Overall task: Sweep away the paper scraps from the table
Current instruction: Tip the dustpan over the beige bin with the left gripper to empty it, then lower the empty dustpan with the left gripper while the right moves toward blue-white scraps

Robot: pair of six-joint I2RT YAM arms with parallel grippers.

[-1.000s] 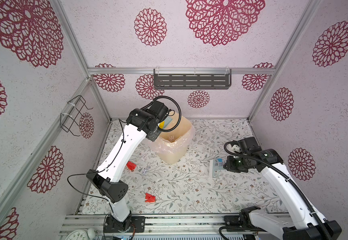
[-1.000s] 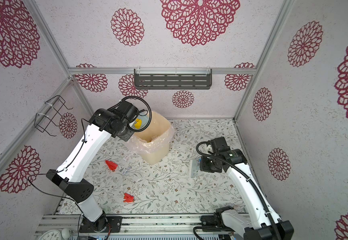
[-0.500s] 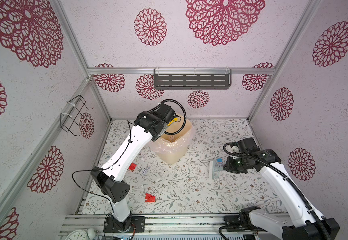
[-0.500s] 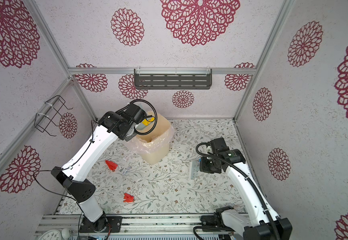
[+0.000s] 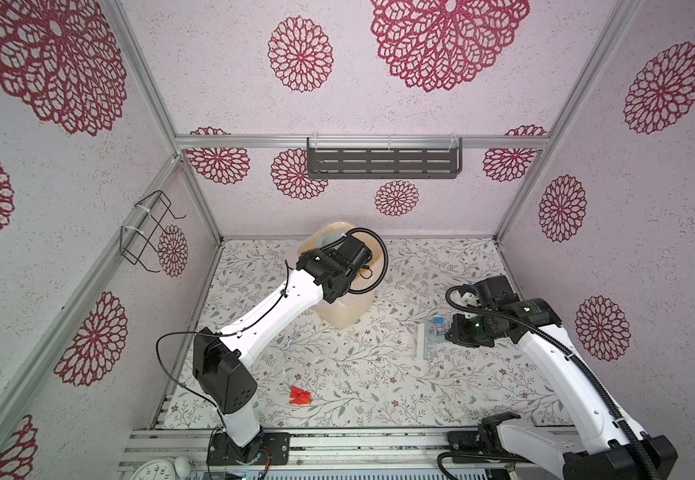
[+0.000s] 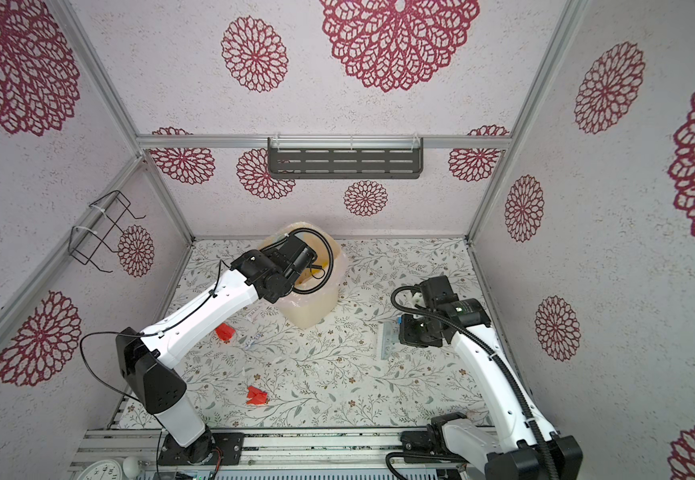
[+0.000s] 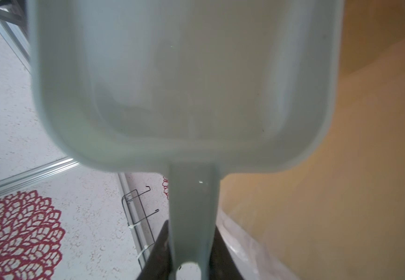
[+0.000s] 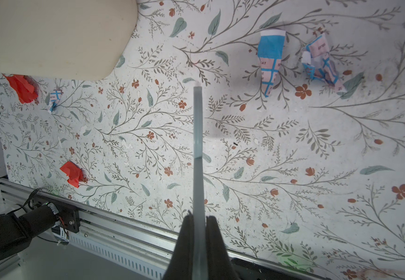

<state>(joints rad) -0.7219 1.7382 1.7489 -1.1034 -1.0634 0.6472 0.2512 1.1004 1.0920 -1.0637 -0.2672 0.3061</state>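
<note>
While the left pincer (image 7: 191,242) squeezes the thin handle of the dustpan (image 7: 184,84), the pan sticks out ahead of it at the mouth of the bin (image 5: 347,316). The pan looks bare inside, but that view is blurry. The right pincer (image 8: 197,218) is pinched shut on the flat handle of the brush (image 8: 197,126), which points out ahead of it over the table (image 8: 293,157). I cannot tell if the brush touches the table. The paper scraps (image 8: 270,60) lie on the table. Two blue and white ones are near the right pincer, just to one side of the brush tip. A red scrap (image 8: 71,173) lies well away from that pincer, out past the brush. Another red scrap (image 8: 23,88) and a small white bit (image 8: 54,97) lie farther off still, near the foot of the bin, down below the left pincer's arm.
</note>
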